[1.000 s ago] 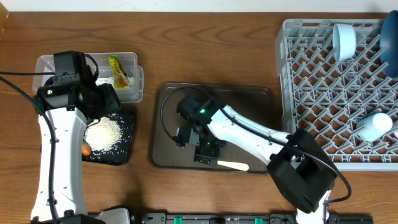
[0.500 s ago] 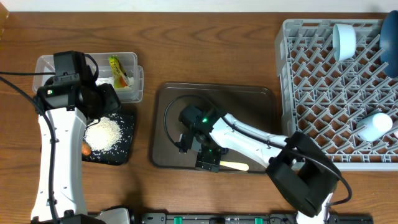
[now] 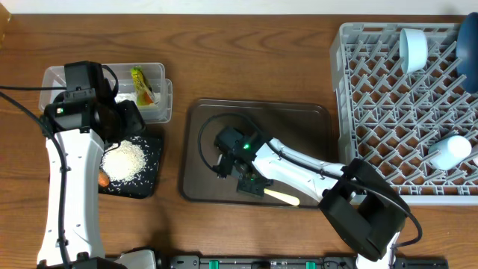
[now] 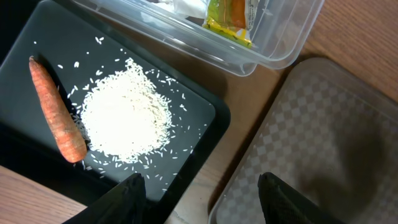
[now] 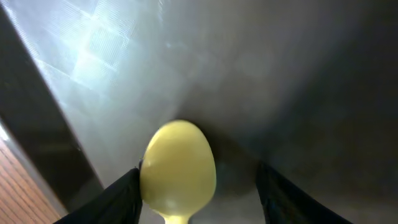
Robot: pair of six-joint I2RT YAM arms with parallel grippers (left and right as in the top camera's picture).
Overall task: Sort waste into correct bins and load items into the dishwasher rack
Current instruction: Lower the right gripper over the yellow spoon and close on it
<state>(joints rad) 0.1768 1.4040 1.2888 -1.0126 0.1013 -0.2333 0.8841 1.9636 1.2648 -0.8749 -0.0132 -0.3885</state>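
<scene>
The cream spoon (image 3: 282, 196) lies at the front edge of the brown serving tray (image 3: 299, 119). My right gripper (image 3: 250, 183) is open at the spoon's left end. In the right wrist view the spoon's bowl (image 5: 178, 163) sits between the open fingers (image 5: 196, 186), touching the left one. My left gripper (image 3: 123, 123) is open and empty above the black tray (image 3: 153, 161), which holds the rice (image 3: 125, 161) and the carrot (image 3: 103, 178). The clear tub (image 3: 160, 93) holds the snack packet (image 3: 141, 84) and the white tissue (image 3: 127, 97).
The grey rack (image 3: 388, 112) stands at the right with a cup (image 3: 413, 45), the dark-blue plate (image 3: 469, 41) at its far corner, and a light-blue bowl (image 3: 452, 152). The left wrist view shows the carrot (image 4: 59, 118), rice (image 4: 127, 118), tub (image 4: 273, 50) and brown tray corner (image 4: 323, 137).
My right gripper has shifted toward the tray's front edge and onto the spoon's end, and the spoon has tilted slightly. The left arm has not moved.
</scene>
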